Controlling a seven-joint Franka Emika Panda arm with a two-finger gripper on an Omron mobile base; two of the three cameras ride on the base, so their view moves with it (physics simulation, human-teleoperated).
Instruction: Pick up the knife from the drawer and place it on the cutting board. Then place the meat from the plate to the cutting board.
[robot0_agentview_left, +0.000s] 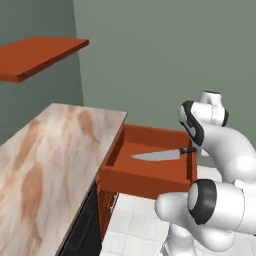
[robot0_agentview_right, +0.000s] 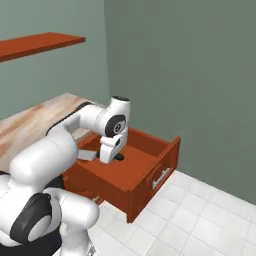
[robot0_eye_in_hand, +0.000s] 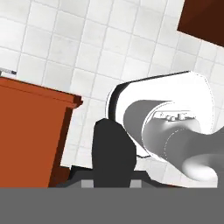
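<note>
The orange-red drawer (robot0_agentview_left: 145, 179) (robot0_agentview_right: 145, 175) stands pulled out from under the counter's end. Over its floor the knife (robot0_agentview_left: 159, 155) (robot0_agentview_right: 88, 155) lies about level, its silver blade pointing toward the counter. My gripper (robot0_agentview_left: 190, 148) (robot0_agentview_right: 116, 156) is raised above the drawer at the knife's dark handle (robot0_eye_in_hand: 113, 153) and is shut on it. In the hand view the dark handle rises at the bottom, with the drawer's wall (robot0_eye_in_hand: 30, 127) to its left. The cutting board, the plate and the meat are out of view.
A marble counter (robot0_agentview_left: 55, 160) runs along the left, with an orange-red shelf (robot0_agentview_left: 35, 55) (robot0_agentview_right: 40, 45) on the wall above it. White floor tiles (robot0_agentview_right: 200, 215) spread below and to the right of the drawer. A metal bar handle (robot0_agentview_right: 161, 177) sits on the drawer's front.
</note>
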